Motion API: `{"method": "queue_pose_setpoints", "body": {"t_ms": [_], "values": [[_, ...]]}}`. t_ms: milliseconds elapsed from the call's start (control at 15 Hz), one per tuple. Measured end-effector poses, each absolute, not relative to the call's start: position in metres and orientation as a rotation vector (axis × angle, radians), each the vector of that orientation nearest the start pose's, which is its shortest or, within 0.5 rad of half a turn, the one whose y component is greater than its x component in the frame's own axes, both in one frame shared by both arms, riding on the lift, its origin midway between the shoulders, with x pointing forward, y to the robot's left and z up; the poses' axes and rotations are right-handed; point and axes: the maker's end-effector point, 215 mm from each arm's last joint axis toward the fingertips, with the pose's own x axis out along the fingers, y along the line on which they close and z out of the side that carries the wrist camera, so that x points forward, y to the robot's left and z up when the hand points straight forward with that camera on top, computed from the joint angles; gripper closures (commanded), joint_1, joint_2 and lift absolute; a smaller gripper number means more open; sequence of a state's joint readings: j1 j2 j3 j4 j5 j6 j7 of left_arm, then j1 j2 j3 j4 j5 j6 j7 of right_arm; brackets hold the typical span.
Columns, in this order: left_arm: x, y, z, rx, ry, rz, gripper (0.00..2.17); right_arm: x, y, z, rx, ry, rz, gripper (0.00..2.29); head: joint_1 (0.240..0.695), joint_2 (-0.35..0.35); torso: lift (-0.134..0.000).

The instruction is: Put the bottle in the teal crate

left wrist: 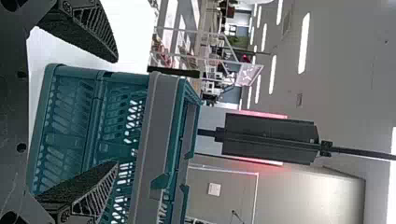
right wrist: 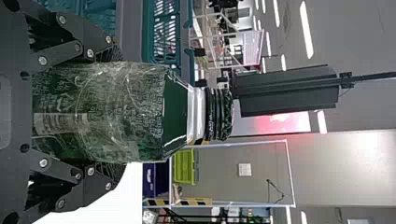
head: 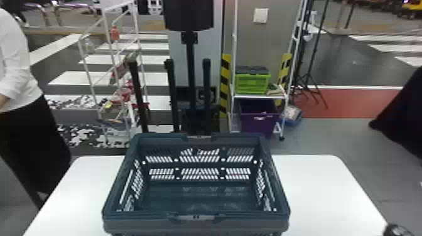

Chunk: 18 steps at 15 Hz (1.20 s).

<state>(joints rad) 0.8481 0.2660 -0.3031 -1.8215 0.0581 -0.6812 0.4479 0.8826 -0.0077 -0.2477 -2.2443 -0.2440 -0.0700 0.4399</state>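
The teal crate (head: 196,224) stands upright in the middle of the white table in the head view, its open top facing up and nothing in it. In the right wrist view my right gripper (right wrist: 122,112) is shut on the dark green bottle (right wrist: 130,105), one finger on each side of its body. The bottle's capped neck points away from the palm, with the crate (right wrist: 161,32) beyond one finger. My left gripper (left wrist: 116,112) is open and holds nothing, its fingers near the crate (left wrist: 161,135) in the left wrist view.
The white table (head: 317,188) extends to both sides of the crate. A dark rounded thing (head: 398,230) pokes in at the head view's bottom right corner; I cannot tell what it is. Behind the table are a dark stand (head: 190,72) and a rack with a green box (head: 252,83).
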Motion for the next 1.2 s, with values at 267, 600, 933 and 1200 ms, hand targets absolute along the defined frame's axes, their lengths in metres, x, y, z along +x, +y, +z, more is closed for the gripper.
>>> {"method": "queue_pose_setpoints", "body": {"t_ms": [267,600,933,1200], "values": [[0.261,0.206,-0.398,-0.119,-0.010,0.089,0.10,0.365,-0.227,-0.305,0.112,0.146,0.297,2.16,0.499,0.000,0.000],[0.254,0.207,-0.398,-0.125,-0.014,0.092,0.10,0.406,-0.187,-0.285,0.088,0.228,0.366,2.16,0.499,0.000,0.000],[0.248,0.206,-0.397,-0.121,-0.011,0.097,0.10,0.451,-0.146,-0.266,0.013,0.212,0.491,2.15,0.499,0.000,0.000],[0.240,0.210,-0.401,-0.121,-0.009,0.111,0.10,0.497,-0.125,-0.256,-0.038,0.234,0.576,2.16,0.499,0.000,0.000]]}}
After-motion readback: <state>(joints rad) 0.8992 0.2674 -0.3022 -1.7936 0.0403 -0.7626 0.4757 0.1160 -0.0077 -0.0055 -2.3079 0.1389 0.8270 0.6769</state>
